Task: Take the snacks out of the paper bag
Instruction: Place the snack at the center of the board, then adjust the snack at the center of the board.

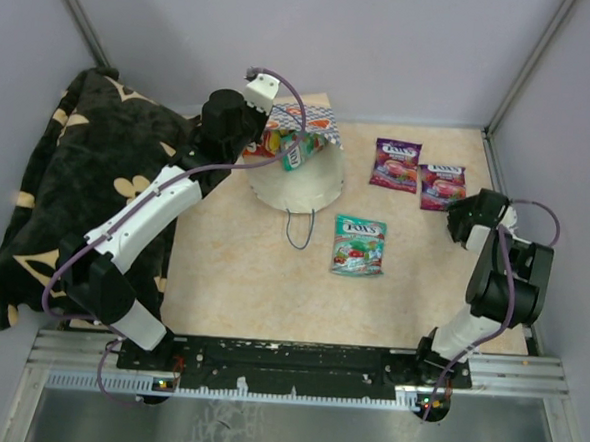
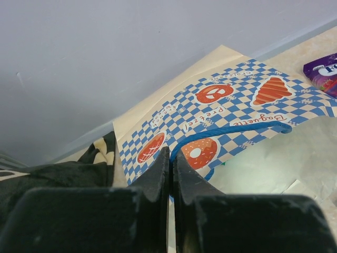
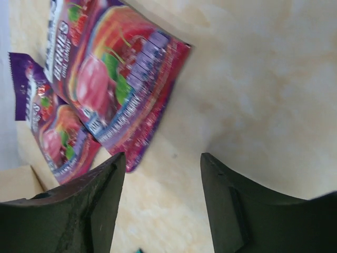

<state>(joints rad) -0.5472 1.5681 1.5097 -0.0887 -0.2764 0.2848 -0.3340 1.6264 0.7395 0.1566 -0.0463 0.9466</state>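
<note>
**Partly emptied — bag tipped by the far edge**

Left claw [image 2: 171,155] pinches the rim of the paper bag [image 1: 292,181], whose mouth gapes toward the near edge. A teal packet [image 1: 359,245] lies mid-table [image 1: 241,278], long axis near-to-far. Right claw [image 3: 160,161] is spread wide beside two purple packets [image 1: 396,164] — far right corner.

A black plush blanket with cream flower shapes [image 1: 67,187] lies bunched up on the left, lapping onto the beige marbled tabletop [image 1: 251,278]. Plain grey-lilac walls [image 1: 406,47] close in the back and both sides.
</note>
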